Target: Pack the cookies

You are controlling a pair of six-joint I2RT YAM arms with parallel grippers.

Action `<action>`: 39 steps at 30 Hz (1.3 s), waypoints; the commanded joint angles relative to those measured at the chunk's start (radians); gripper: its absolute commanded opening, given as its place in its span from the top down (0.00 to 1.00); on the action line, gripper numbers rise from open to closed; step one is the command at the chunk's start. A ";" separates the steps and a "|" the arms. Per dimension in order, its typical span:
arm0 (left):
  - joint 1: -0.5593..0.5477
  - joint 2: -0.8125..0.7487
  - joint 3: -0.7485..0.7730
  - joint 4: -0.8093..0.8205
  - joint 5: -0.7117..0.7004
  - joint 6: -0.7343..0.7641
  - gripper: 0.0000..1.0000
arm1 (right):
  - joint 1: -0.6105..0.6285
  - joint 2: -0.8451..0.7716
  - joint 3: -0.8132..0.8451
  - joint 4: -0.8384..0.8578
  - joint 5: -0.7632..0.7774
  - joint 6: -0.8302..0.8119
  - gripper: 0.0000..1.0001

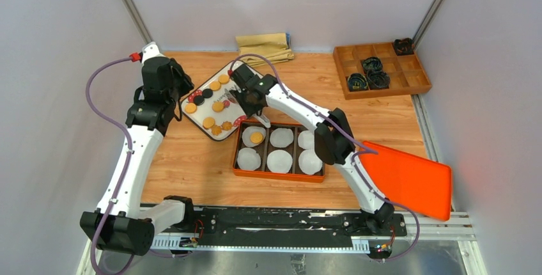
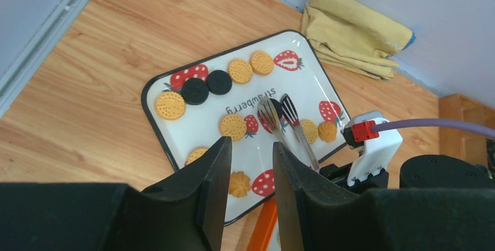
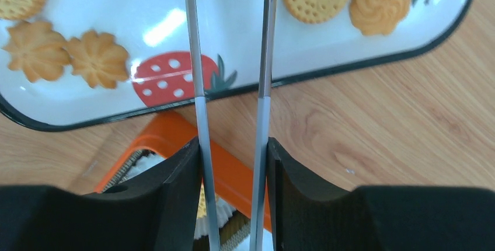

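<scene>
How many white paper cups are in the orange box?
6 cups, in two rows of three in the orange box: back left, with a cookie in it, back middle, back right, front left, front middle, front right. None looks hidden.

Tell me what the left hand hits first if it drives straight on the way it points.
Most likely the back wall: the open left hand aims more level than down, out over the strawberry tray. The tongs stand below that line; depth is unclear.
</scene>
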 commanded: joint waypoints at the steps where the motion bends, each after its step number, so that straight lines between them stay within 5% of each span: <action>1: 0.008 -0.006 -0.014 0.034 0.066 0.000 0.63 | -0.016 -0.150 -0.080 -0.015 0.098 -0.006 0.77; 10: 0.008 -0.015 -0.027 0.076 0.142 -0.005 0.64 | -0.016 -0.433 -0.263 0.003 0.158 -0.024 0.78; 25: 0.003 0.027 -0.047 0.155 0.337 -0.005 0.66 | 0.095 -0.981 -0.884 -0.076 0.151 0.166 0.78; 39: -0.033 0.031 -0.057 0.150 0.337 0.038 0.65 | 0.162 -1.010 -1.031 -0.124 0.169 0.282 0.74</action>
